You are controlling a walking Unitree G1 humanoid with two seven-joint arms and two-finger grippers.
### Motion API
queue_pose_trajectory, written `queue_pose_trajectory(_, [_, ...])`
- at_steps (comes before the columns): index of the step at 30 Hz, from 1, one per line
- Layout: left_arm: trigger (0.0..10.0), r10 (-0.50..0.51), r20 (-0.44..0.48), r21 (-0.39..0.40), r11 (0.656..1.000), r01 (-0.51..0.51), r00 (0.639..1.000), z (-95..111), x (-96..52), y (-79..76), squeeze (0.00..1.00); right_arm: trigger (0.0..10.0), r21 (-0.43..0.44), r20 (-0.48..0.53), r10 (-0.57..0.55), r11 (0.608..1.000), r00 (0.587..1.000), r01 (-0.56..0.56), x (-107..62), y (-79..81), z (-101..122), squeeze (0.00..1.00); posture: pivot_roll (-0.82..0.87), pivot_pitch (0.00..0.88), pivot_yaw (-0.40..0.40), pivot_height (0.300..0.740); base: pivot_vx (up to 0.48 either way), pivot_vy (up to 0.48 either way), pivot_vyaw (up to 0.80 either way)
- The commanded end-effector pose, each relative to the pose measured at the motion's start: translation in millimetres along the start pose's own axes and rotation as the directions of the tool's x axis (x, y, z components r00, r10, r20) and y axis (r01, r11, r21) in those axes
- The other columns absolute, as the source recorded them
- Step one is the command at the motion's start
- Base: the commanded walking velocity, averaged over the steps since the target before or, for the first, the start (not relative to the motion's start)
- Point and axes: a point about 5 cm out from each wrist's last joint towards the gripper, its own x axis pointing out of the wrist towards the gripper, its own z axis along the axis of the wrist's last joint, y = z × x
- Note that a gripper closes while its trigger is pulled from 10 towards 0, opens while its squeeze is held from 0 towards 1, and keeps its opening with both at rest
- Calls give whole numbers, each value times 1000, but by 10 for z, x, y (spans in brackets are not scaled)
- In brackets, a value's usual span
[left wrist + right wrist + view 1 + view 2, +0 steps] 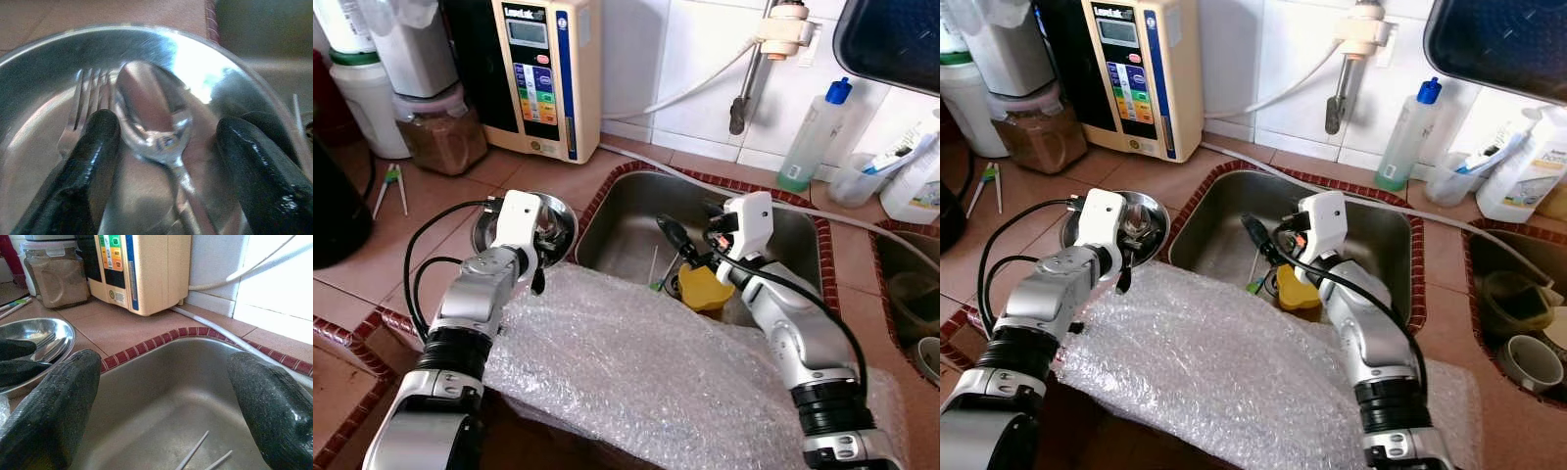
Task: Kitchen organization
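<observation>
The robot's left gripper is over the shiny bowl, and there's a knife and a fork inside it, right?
Not quite. The left gripper is over the shiny bowl, but beside the fork lies a spoon, not a knife. The left wrist view shows it.

Head pair looks down over sink (636, 211); wrist cams close.

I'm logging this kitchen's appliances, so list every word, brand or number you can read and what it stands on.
"Leveluk": uncertain, small brand word at the top of the cream water ionizer.
Ionizer's display and coloured buttons: too small to read.
White pump bottle: blue print, too blurred to read.
Blue-capped bottle: no readable label.
</observation>
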Motion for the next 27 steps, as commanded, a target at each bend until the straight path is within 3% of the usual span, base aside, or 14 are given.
queue_pose_trajectory(1, [0,-35,-14,8,999,35,999,32,-29,16,0,10000,-21,18,40,999,999,-39,13,28,120,0,3,26,36,740,0,0,0])
queue_pose_trajectory(6, [0,9,-45,-24,1000,-10,999,51,-66,212,0,10000,-26,12,82,996,997,-82,33,69,211,0,9,26,41,740,0,0,0])
queue_pose_trajectory(18, [0,47,-98,-100,993,-57,994,-29,-143,438,0,10000,18,4,138,990,990,-138,38,125,383,0,-13,50,20,740,0,0,0])
queue_pose_trajectory(27, [0,-51,-96,-137,990,37,994,-41,-144,273,0,10000,61,-146,165,986,975,-158,-66,207,114,0,1,22,-2,740,0,0,0])
